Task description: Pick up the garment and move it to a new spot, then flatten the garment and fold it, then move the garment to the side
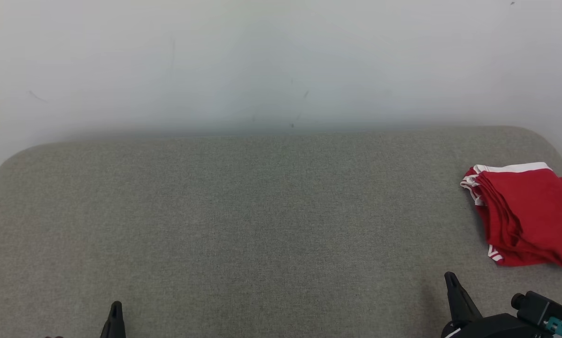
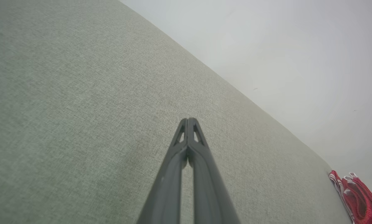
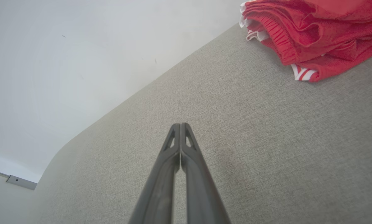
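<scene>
1. A folded red garment (image 1: 527, 216) is lying at the far right end of the grey fabric surface (image 1: 262, 225), near that surface's rounded rear corner. Its right side is running off the edge of the head view.
2. The garment is sitting as a compact stack of several layers, with the folded edges fanning toward the middle of the grey fabric surface. White trim is running along its rear edge, and red-and-white striped bands are peeking out at its rear-left and front-left corners.
3. In the right wrist view, a ribbed red band is showing among the layers on the side facing the middle of the surface.
4. The left gripper (image 2: 188, 119) is pointing across the bare left stretch of the grey fabric surface, well apart from the garment. Its two dark fingers are pressing together tip to tip and gripping nothing.
5. The right gripper (image 3: 180, 124) is sitting over the front right part of the surface, near the garment's front edge but apart from it. Its fingers are likewise closing flat against each other, empty.
6. A small dark camera (image 1: 539, 307) is riding on the right wrist at the surface's front right.
7. A pale wall (image 1: 262, 61) is rising directly behind the surface's rear edge.
</scene>
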Available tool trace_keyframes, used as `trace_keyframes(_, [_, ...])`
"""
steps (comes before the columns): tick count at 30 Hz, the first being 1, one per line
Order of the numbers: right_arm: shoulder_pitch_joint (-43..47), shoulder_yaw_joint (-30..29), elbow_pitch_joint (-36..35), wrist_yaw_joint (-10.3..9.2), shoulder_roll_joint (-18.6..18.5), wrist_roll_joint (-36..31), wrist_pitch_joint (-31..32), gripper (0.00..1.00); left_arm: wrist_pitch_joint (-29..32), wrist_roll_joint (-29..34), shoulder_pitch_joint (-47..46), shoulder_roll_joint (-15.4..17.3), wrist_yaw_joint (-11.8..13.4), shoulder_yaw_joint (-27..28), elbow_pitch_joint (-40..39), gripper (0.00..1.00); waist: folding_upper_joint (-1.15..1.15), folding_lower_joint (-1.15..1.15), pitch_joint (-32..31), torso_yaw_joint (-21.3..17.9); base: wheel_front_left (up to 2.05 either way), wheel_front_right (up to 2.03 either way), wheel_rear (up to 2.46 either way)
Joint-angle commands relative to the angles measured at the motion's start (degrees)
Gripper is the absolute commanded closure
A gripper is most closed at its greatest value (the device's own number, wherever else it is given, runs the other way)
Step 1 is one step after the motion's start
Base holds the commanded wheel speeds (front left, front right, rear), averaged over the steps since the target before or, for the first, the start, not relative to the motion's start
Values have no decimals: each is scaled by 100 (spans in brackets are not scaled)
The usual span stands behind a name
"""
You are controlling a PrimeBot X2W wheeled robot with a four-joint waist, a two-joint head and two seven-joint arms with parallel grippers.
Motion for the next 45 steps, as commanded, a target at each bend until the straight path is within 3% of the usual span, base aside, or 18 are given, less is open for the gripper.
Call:
trace_keyframes(1, [-173,8,-29,-3,-9,277,2,100,60,-222,-185,-5,-13,55,-67,100,0,0,4,3,0,0,0])
trace_keyframes(45, [-868,59,409,-7,-15,3354,92,100,891,-2838,-756,-135,-100,471,-12,100,0,0,101,57,0,0,0])
